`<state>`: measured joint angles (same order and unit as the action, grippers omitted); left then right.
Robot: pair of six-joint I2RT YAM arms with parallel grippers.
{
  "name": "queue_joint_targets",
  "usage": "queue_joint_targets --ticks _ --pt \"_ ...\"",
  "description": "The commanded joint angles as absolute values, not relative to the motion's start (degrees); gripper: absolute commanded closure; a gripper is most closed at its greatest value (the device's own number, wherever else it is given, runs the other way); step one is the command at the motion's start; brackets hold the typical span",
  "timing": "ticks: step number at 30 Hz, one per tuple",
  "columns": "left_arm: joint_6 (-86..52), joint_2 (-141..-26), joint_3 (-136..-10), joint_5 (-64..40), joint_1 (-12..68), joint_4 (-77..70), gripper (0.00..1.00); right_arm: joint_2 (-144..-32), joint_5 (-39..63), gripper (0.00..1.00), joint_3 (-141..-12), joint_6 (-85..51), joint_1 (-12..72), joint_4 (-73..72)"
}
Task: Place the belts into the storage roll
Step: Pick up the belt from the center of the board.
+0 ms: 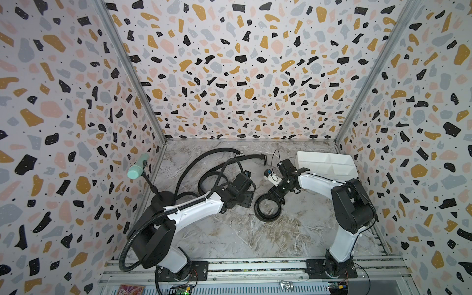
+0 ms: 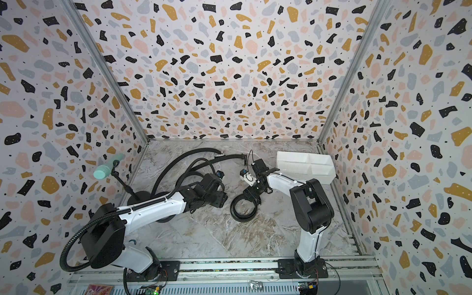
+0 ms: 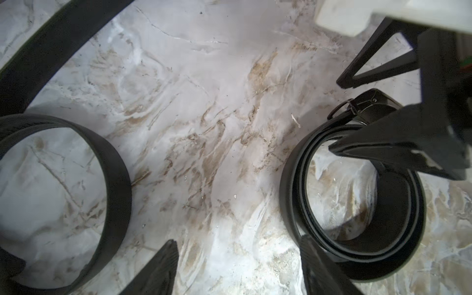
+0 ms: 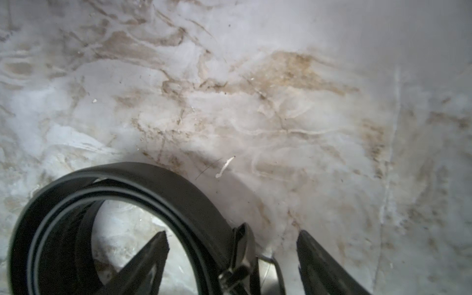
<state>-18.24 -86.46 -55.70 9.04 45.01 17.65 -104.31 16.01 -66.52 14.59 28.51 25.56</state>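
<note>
A coiled black belt point(image 1: 267, 214) point(image 2: 242, 214) lies mid-table, its buckle point(image 4: 242, 255) on the outer wrap. My right gripper point(image 1: 272, 201) point(image 4: 232, 232) is open and straddles the coil's wall: one finger point(image 4: 150, 258) inside the ring, the other point(image 4: 321, 260) outside. My left gripper point(image 1: 250, 200) point(image 3: 238, 240) is open over bare marble just left of that coil point(image 3: 357, 255). Two more belts point(image 1: 204, 156) point(image 1: 255, 156) curve loosely along the back, and a belt loop point(image 3: 112, 184) stands beside the left gripper. The white storage roll point(image 1: 327, 163) point(image 2: 306, 163) sits at the back right.
A teal microphone point(image 1: 138, 168) on a black gooseneck stand rises at the left wall. A black ribbed hose point(image 1: 143, 229) runs along the left arm. Terrazzo-patterned walls enclose three sides, and an aluminium rail point(image 1: 255, 265) carries both arm bases in front.
</note>
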Motion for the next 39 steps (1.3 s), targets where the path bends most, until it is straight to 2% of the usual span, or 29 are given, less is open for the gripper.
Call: queue_joint_targets --ticks 1,9,20,24,34,39 --pt "-18.84 -86.24 -55.08 8.36 44.43 15.95 0.28 -105.75 12.51 0.24 -67.48 16.48 30.86 27.77" --pt "-18.84 -86.74 -53.91 8.00 43.77 14.71 0.28 -108.24 6.22 0.47 -68.68 15.91 32.64 28.33" --pt "-18.63 -86.72 -52.48 7.47 42.41 13.43 0.28 -107.11 0.98 1.00 -68.71 16.97 35.23 28.17" --pt "-19.07 -86.21 -51.96 7.65 42.06 12.68 0.28 -103.59 -3.30 1.00 -67.56 15.14 35.39 25.50" --pt "-20.04 -84.41 -50.36 7.69 40.23 9.02 0.27 -86.40 -16.79 1.00 -60.07 15.48 34.78 11.30" --pt "-20.14 -85.67 -50.88 7.08 39.99 8.05 0.27 -80.40 -12.51 1.00 -58.97 11.44 27.15 5.23"
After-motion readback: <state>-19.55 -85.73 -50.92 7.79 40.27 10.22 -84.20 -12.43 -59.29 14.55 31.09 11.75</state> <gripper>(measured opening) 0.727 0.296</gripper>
